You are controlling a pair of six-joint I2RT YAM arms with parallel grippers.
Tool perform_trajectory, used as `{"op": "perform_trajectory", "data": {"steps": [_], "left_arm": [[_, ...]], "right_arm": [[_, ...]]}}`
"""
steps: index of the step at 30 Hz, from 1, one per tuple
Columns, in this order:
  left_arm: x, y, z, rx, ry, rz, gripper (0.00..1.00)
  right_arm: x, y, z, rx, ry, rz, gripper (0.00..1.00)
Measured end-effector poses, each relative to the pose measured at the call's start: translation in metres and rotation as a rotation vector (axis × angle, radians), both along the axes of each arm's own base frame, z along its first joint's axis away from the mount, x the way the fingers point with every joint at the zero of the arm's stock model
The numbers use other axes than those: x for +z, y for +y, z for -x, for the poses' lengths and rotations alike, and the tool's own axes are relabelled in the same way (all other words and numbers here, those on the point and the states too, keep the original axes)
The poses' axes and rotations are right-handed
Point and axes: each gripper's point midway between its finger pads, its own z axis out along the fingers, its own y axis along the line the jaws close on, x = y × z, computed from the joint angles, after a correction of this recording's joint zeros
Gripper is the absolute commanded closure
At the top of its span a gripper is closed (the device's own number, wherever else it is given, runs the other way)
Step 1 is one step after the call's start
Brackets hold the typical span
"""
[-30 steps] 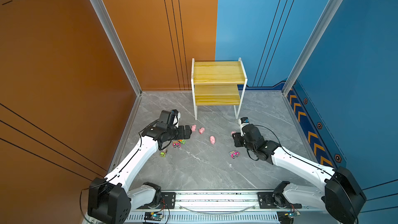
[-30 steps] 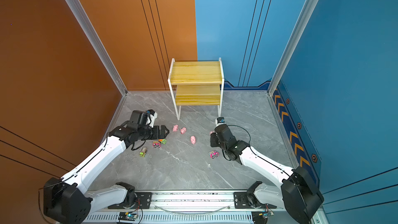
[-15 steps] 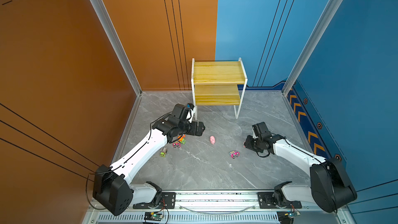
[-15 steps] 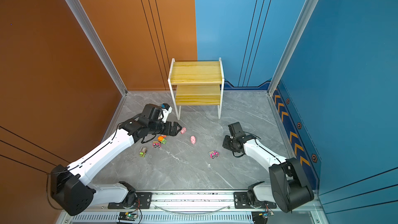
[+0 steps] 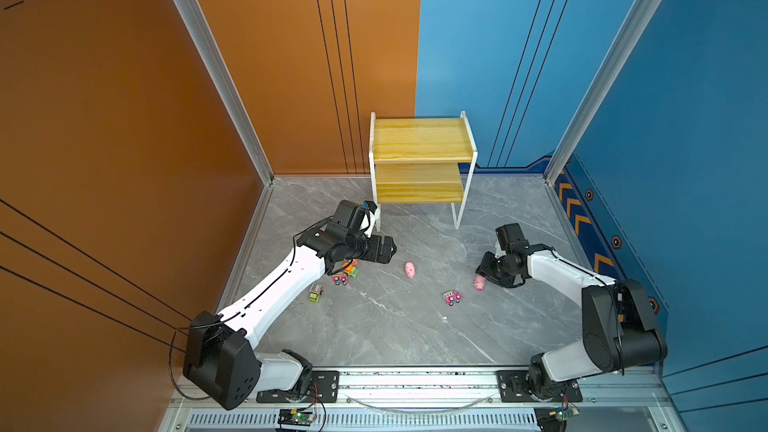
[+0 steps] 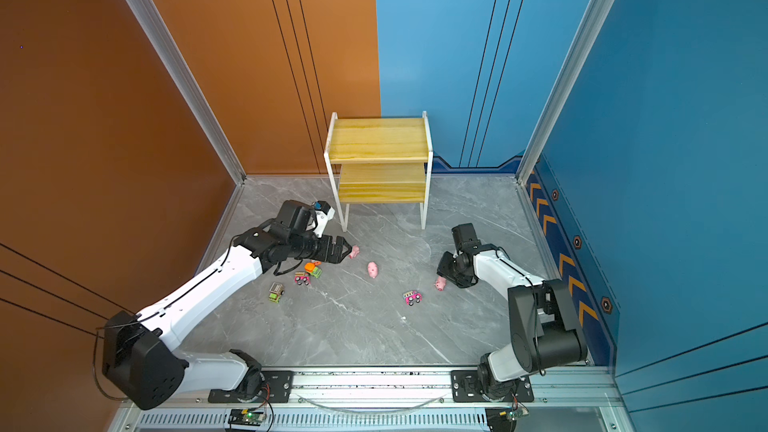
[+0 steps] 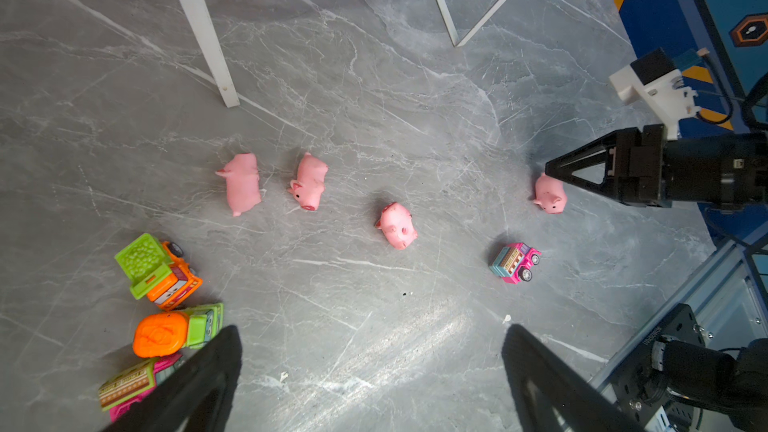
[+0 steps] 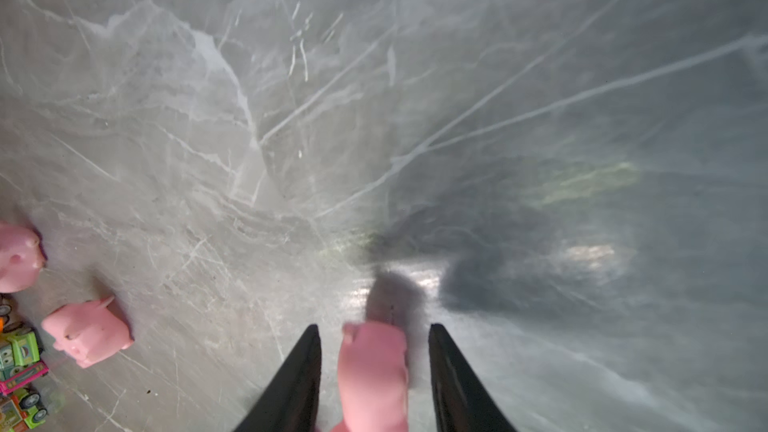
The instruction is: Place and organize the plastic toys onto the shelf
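The right gripper stands open around a pink pig on the grey floor, a gap on either side. The left gripper hangs wide open near the toy trucks; pigs and trucks lie on that floor in front of the shelf

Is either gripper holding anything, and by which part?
Nothing held: left gripper open, empty; a pink pig sits loose inside the open right gripper, gaps both sides.

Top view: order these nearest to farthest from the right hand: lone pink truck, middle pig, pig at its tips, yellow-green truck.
1. Pig, at the right hand's tips.
2. Lone pink truck, just left of it.
3. Middle pig, centre floor.
4. Yellow-green truck, far left.
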Motion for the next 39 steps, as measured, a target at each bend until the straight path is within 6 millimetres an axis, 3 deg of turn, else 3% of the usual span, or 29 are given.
{"op": "perform_trajectory", "data": {"steps": [7,12,16,19,26,39], "left_arm": [[0.0,0.007,-0.005,0.02,0.003,0.005,0.01],[-0.003,0.008,-0.005,0.022,0.01,0.002,0.01],[-0.008,0.009,-0.006,0.026,0.023,-0.004,0.01],[-0.009,0.009,-0.007,0.027,0.025,-0.006,0.01],[-0.011,0.01,-0.006,0.027,0.029,-0.008,0.01],[-0.016,0.01,-0.004,0.026,0.04,-0.013,0.01]], "right_arm": [[0.003,-0.023,-0.011,-0.03,0.005,0.044,0.53],[0.02,-0.032,-0.012,-0.01,-0.047,0.136,0.53],[0.047,-0.021,-0.009,0.044,-0.139,0.209,0.54],[0.055,-0.006,-0.007,0.094,-0.174,0.235,0.58],[0.041,0.02,0.003,0.206,-0.144,0.303,0.65],[0.028,0.023,0.009,0.233,-0.109,0.34,0.7]]}}
